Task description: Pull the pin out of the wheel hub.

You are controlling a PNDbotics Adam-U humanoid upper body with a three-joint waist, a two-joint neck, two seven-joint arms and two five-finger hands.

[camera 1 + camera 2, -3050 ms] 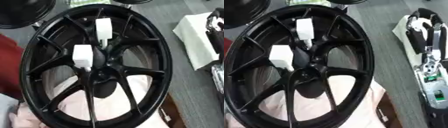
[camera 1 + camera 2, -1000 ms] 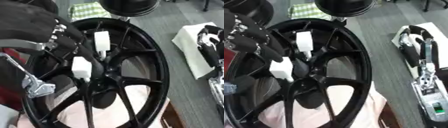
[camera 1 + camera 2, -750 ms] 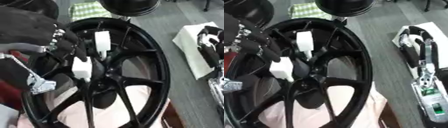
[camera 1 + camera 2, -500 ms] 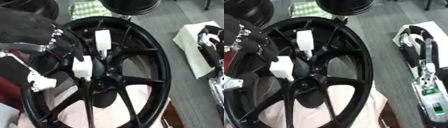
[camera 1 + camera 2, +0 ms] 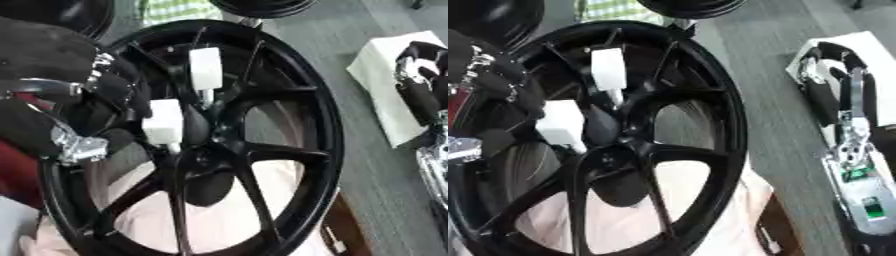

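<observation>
The wheel (image 5: 289,100) is being seen standing tilted on a pale cloth (image 5: 262,200), its black spokes meeting at the hub (image 5: 206,150); two white block-headed pins are seated close to the hub, the upper pin (image 5: 206,68) at about 12 o'clock and the lower pin (image 5: 164,121) at about 10 o'clock, each with a thin stem running down toward the centre; neither is being seen lifted out.

The left hand (image 5: 109,95) is being brought in from 9 o'clock across the rim; its dark fingers (image 5: 131,97) are lying just beside the lower pin's white head, at its 9 o'clock side; they are curved, yet whether they are touching or closing round the head cannot be told, since black is lying on black; nothing is visibly being held. The right hand (image 5: 833,95) is being kept well apart at 3 o'clock, resting over a white sheet (image 5: 385,90) on the grey floor; its fingers are looking relaxed and are holding nothing.

The step in hand is being judged as the approach, with the grasp not yet made and the task barely begun; the next move is being judged to call for the thumb and fingers to be closed on opposite faces of the lower pin's head, and then for a pull along the stem's own line, away from the hub, rather than sideways, so that the stem is not jammed in its hole.
</observation>
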